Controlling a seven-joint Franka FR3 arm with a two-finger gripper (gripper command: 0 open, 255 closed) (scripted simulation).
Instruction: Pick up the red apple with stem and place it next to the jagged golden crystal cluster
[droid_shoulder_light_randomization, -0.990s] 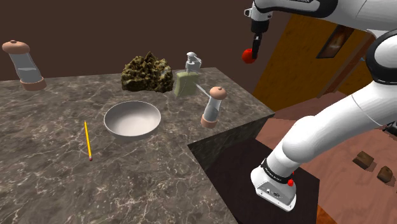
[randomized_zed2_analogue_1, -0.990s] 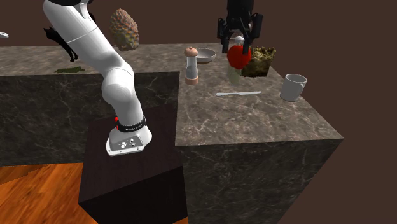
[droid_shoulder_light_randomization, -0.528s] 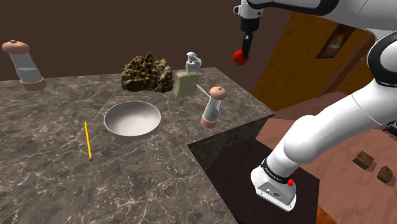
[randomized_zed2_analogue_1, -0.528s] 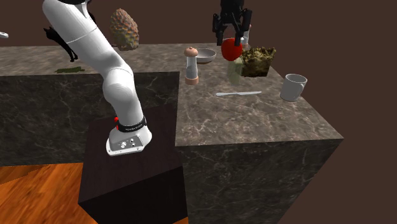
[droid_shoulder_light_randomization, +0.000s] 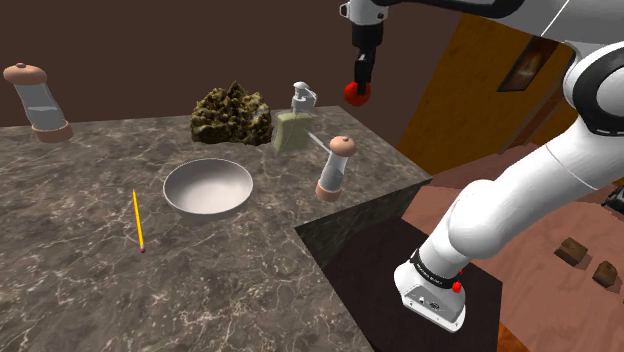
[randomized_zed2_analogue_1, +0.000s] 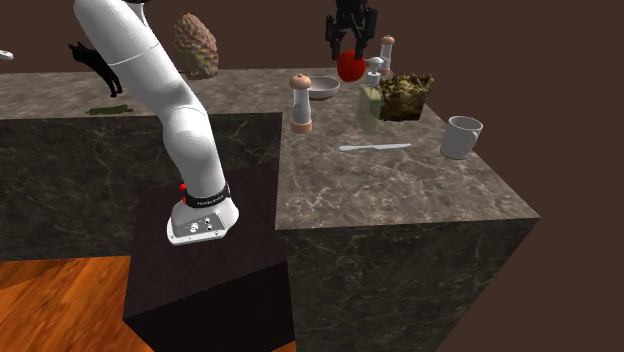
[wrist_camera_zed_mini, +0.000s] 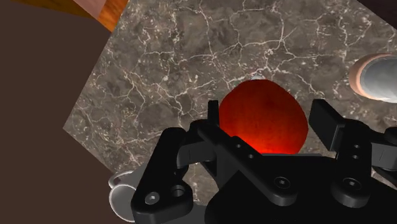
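My black gripper (droid_shoulder_light_randomization: 358, 88) hangs high above the marble counter's far right corner, shut on the red apple (droid_shoulder_light_randomization: 355, 94). The apple (randomized_zed2_analogue_1: 349, 66) shows below the gripper (randomized_zed2_analogue_1: 349, 52) in the second exterior view. In the wrist view the apple (wrist_camera_zed_mini: 263, 121) sits clasped between the fingers (wrist_camera_zed_mini: 214, 118), with the marble top far below. The jagged golden-brown crystal cluster (droid_shoulder_light_randomization: 232, 115) rests at the counter's far edge, left of and lower than the apple in the shoulder view; it is also seen as the cluster (randomized_zed2_analogue_1: 406, 96).
A soap dispenser (droid_shoulder_light_randomization: 294, 124) stands beside the cluster. A pale bowl (droid_shoulder_light_randomization: 208, 186), a yellow pencil (droid_shoulder_light_randomization: 138, 220) and two grinders (droid_shoulder_light_randomization: 335, 167) (droid_shoulder_light_randomization: 37, 100) are on the counter (droid_shoulder_light_randomization: 80, 270). A mug (randomized_zed2_analogue_1: 462, 136) and a knife (randomized_zed2_analogue_1: 374, 147) lie nearer the second exterior camera.
The gripper has carried the apple toward the shoulder view's left and slightly lower, closing in over the counter's far right corner. Everything on the counter has stayed put.
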